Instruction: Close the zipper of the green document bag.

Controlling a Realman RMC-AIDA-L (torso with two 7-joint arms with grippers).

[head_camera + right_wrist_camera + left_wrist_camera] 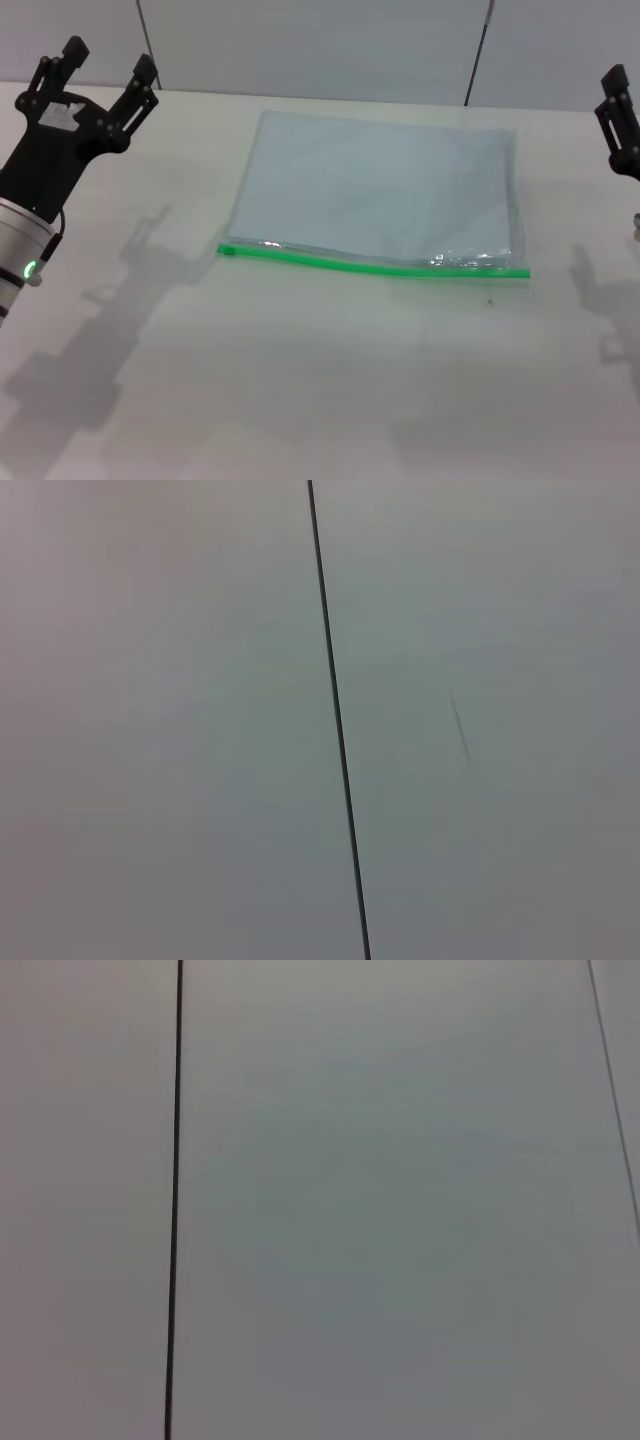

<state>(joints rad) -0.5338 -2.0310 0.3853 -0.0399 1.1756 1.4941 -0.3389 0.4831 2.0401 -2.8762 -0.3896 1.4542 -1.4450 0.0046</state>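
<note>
Zipper [375,265] thin bright green plastic strip on near long edge of bag [375,190], flat translucent grey-blue pouch mid table [300,380], smooth white, left gripper [95,70] raised far left, fingers spread, right gripper [620,120] at right edge, fingers unclear.

White bench [300,400] carries one thing, the green document bag [375,195], a translucent grey-blue pouch lying flat near the middle toward the far edge, its zipper [375,264] a bright green strip along the near long edge, touching the bench surface.
</note>
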